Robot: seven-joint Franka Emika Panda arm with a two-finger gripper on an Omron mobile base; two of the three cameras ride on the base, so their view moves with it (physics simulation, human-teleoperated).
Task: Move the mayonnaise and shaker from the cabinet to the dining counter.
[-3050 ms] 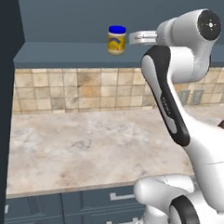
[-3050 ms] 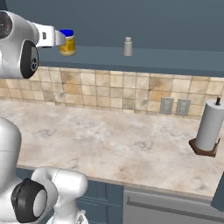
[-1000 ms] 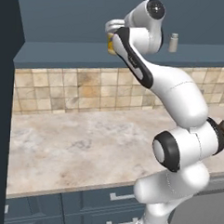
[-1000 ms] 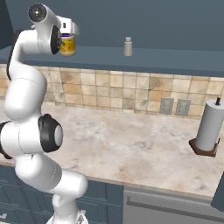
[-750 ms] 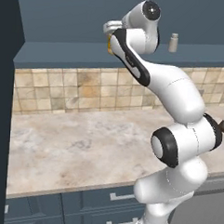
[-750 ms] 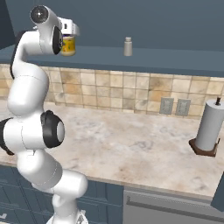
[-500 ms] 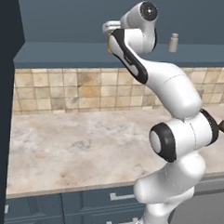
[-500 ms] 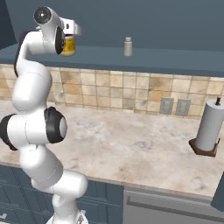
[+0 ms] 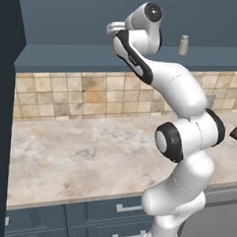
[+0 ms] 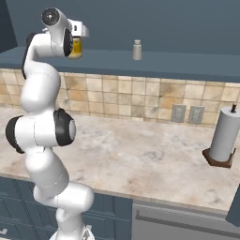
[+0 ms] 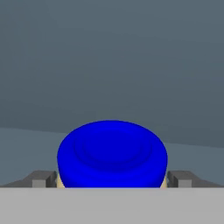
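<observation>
The mayonnaise [image 11: 112, 153] fills the lower middle of the hand view with its blue lid, and a sliver of yellowish jar shows at each side. My gripper [image 11: 112, 180] is open, one dark fingertip [image 11: 41, 179] on each side of the jar. In the right base view the mayonnaise [image 10: 75, 48] stands on the cabinet [image 10: 187, 65] shelf, half behind my hand, with the gripper [image 10: 78, 33] at its top. The shaker [image 10: 137, 49] stands upright further right on the same shelf; the left base view shows this shaker [image 9: 183, 45] too. My arm hides the jar there. The dining counter is out of view.
Below the cabinet lies a marble-look counter [image 10: 154, 159] backed by tan tiles. A paper towel roll [image 10: 224, 137] on a dark stand sits at its right end, with two wall outlets [image 10: 186, 114] beside it. The open cabinet door [image 9: 2, 109] stands at the left edge.
My hand has moved in over the mayonnaise, so the jar now sits between the fingers and is hidden in the left base view. The elbow has swung higher. The jaws stay open.
</observation>
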